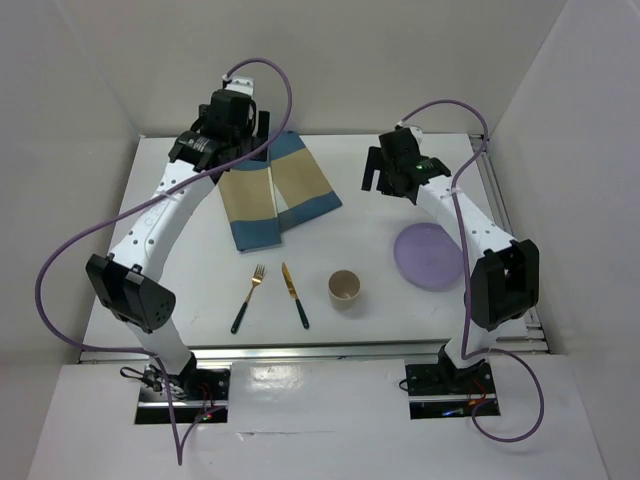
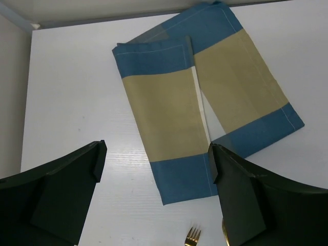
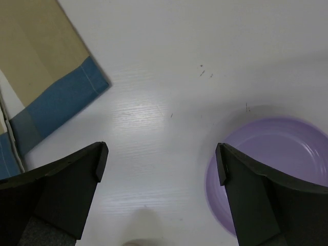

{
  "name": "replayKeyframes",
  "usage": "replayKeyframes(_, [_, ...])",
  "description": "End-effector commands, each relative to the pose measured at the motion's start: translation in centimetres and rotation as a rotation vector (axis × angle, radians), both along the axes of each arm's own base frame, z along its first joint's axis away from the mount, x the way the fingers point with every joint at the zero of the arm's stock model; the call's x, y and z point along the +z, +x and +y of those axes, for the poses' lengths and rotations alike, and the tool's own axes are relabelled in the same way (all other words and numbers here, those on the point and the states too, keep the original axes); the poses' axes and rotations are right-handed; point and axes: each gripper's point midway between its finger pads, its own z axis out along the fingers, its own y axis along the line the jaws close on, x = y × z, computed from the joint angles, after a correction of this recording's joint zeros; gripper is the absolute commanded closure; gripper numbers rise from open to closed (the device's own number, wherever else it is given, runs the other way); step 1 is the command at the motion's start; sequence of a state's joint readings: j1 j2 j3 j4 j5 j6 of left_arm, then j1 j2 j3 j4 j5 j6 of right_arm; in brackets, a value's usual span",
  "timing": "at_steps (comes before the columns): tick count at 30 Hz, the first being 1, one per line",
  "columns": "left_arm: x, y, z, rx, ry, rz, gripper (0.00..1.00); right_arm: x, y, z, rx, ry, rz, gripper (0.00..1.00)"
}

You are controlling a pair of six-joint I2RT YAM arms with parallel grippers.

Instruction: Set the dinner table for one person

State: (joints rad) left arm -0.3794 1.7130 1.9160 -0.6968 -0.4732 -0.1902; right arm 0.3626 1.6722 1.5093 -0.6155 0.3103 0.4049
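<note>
Five items are out, none laid as a setting by my read. The large plain white rectangular bench [image 1: 200, 270] with metal edge rails runs from the arm bases to the back wall and carries everything.

Near row, left to right:
- gold fork with dark handle [image 1: 249, 298]
- matching gold knife with dark handle [image 1: 295, 296], just beside the fork
- small tan round cup [image 1: 344, 288], upright, apart from both

Mid right is a round lilac plate [image 1: 430, 256], well apart from the cup.

Far centre is a blue-and-tan striped cloth placemat [image 1: 278, 195], doubled over on itself and skewed.

The left end effector [image 2: 156, 154] hovers over the placemat's far blue band, jaws spread fully, holding nothing. The right end effector [image 3: 161, 154] hangs above bare bench between the placemat corner and the plate, equally wide and empty.

Step in hand, judged: get the placemat.
- Come down on a free corner, not mid-panel, where cloth just bunches.
- Keep the fingers shallow so one pad slips under the hem.
- Have the right take the other corner so the fold pulls flat.
- Drag low toward near centre.
- The fork and knife sit about where the mat should land, so stop short or shift them first.
- The plate goes on after.
</note>
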Motion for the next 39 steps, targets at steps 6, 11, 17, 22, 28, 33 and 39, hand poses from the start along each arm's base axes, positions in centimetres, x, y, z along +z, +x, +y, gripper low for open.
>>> replayKeyframes(6, [-3.8, -0.9, -2.4, -0.108, -0.026, 0.142, 0.0, 0.6, -0.7, -0.7, -0.043, 0.009, 0.018, 0.0])
replayKeyframes(11, [-9.8, -2.4, -4.2, -0.125, 0.092, 0.288, 0.0, 0.9, -1.2, 0.2, 0.017, 0.049, -0.005, 0.0])
replayKeyframes(17, [-17.4, -4.0, -6.9, -0.147, 0.243, 0.444, 0.22, 1.1, -2.5, 1.7, 0.118, 0.131, -0.064, 0.0])
replayKeyframes(22, [-22.4, -3.8, -6.6, -0.112, 0.305, 0.546, 0.31, 0.8, -3.3, 1.6, 0.133, 0.151, -0.057, 0.0])
replayKeyframes(28, [-25.7, -4.3, -6.4, -0.092, 0.325, 0.61, 0.21, -0.4, -3.7, 1.5, 0.124, 0.146, -0.017, 0.0])
replayKeyframes(33, [-27.2, -5.4, -7.2, -0.14, 0.266, 0.638, 0.18, -0.7, -3.8, 1.6, 0.131, 0.152, -0.013, 0.0])
replayKeyframes(39, [-28.4, -6.3, -7.3, -0.13, 0.266, 0.667, 0.17, -1.0, -3.7, 1.7, 0.13, 0.149, -0.004, 0.0])
